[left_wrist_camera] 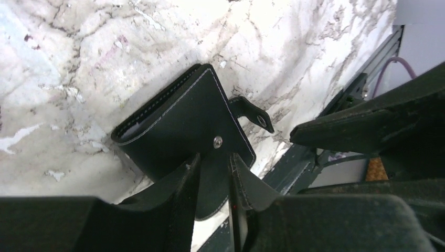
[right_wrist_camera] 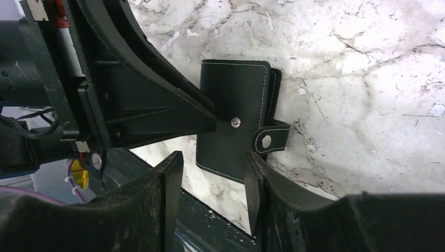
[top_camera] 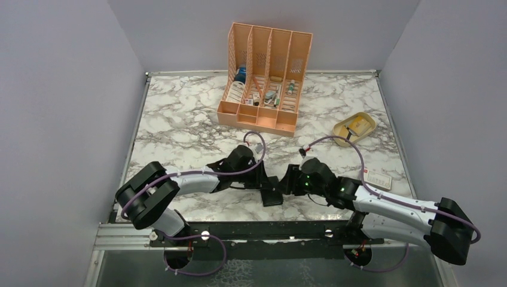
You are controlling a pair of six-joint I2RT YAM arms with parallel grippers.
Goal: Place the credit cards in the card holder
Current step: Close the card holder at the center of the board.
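Basically, black white-stitched holder [left_wrist_camera: 178, 121] lay folded, snap tab [right_wrist_camera: 270, 139] undone, left gripper [left_wrist_camera: 214, 173] part open over it, right gripper [right_wrist_camera: 212, 173] part open above it.

The black leather folding card holder [right_wrist_camera: 231, 100] has pale stitching along its edges and silvery snap studs. The white marble-patterned tabletop [top_camera: 179, 119] is veined grey (faintly pinkish under glare). The slotted plastic desk organizer [top_camera: 299, 48] is orange. The small flat rectangular card [top_camera: 378, 177] looks whitish, possibly marked with red.
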